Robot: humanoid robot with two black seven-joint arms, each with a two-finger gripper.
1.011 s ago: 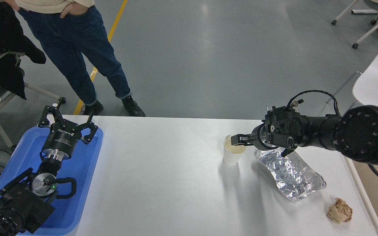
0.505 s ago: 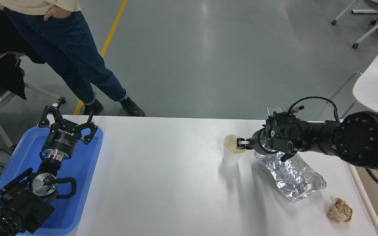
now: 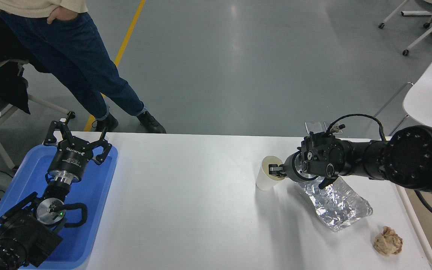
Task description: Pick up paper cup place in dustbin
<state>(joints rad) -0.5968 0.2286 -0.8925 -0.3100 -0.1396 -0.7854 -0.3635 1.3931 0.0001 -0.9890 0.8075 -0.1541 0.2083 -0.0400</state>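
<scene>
My right gripper (image 3: 275, 171) pinches the rim of the small white tapered paper cup (image 3: 266, 177), now tilted; such a thin-edge hold could crumple or slip when lifted.

Paper cup (image 3: 266, 176) now tilted, mouth turned toward right tool (image 3: 274, 170); upright earlier. Tool has closed on its rim.

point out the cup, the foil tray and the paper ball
cup (image 3: 264, 180), head view, on its white outer wall
foil tray (image 3: 338, 204), head view, on its crumpled middle
paper ball (image 3: 388, 241), head view, on its centre
</scene>
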